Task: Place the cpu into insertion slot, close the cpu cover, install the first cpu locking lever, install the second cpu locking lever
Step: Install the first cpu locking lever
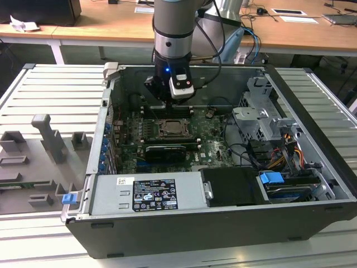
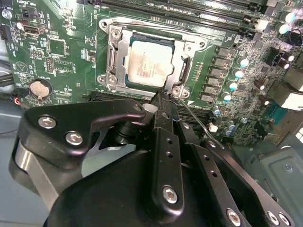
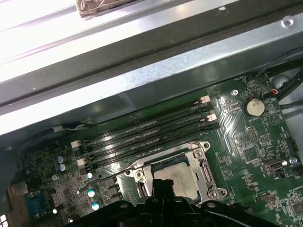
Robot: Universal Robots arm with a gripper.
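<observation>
The open computer case (image 1: 223, 229) lies on a grey ribbed metal surface (image 1: 50, 84). Some grey plastic holders (image 1: 50, 137) stand on the exterior view's left, and wooden desks (image 1: 100, 28) are behind. The arm (image 1: 173, 33) reaches down into the case. In the second wrist view the cpu (image 2: 147, 61) sits flat in the insertion slot (image 2: 187, 71) on the green board (image 2: 71, 71), and the cpu cover (image 2: 118, 54) seems to lie down around it. The gripper (image 2: 160, 98) has its jaws pressed together, holding nothing that I can see. Its tips are just beside one corner of the slot, near a thin lever rod (image 2: 194, 118).
</observation>
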